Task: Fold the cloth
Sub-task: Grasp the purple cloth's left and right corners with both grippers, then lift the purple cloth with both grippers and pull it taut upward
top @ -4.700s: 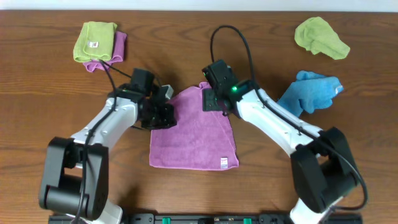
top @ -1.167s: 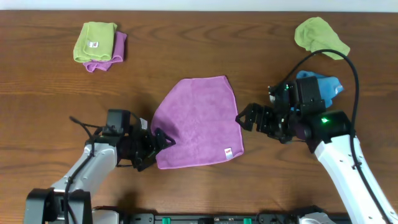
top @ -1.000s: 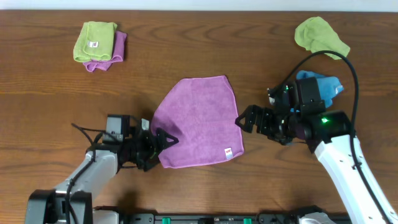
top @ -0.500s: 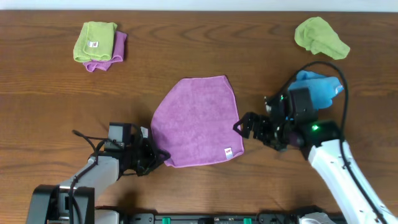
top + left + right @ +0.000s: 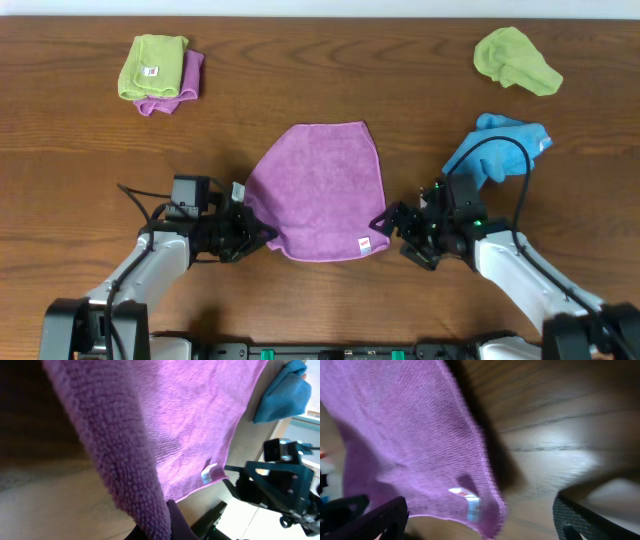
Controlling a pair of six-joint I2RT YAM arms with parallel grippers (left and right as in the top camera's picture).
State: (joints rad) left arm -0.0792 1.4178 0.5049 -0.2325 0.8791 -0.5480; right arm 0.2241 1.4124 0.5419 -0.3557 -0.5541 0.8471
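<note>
Wooden table [image 5: 320, 90] bears the cloth [image 5: 320, 190] — right gripper [image 5: 392, 236] agape at its tagged corner, left gripper [image 5: 254, 236] unclear.

On the cloth [image 5: 320, 185], the white tag [image 5: 366, 242] has print too small to read.

Seen from the cloth [image 5: 322, 190], bare table [image 5: 320, 70] is lying open toward 12 o'clock. The blue cloth [image 5: 497, 150] is crowding 3 o'clock. A lime-green cloth [image 5: 514, 60] at 2 and a folded stack [image 5: 157, 72] at 10 are sitting well apart. The left gripper [image 5: 255, 232] and right gripper [image 5: 390, 222] are occupying 8 and 4 o'clock.
</note>
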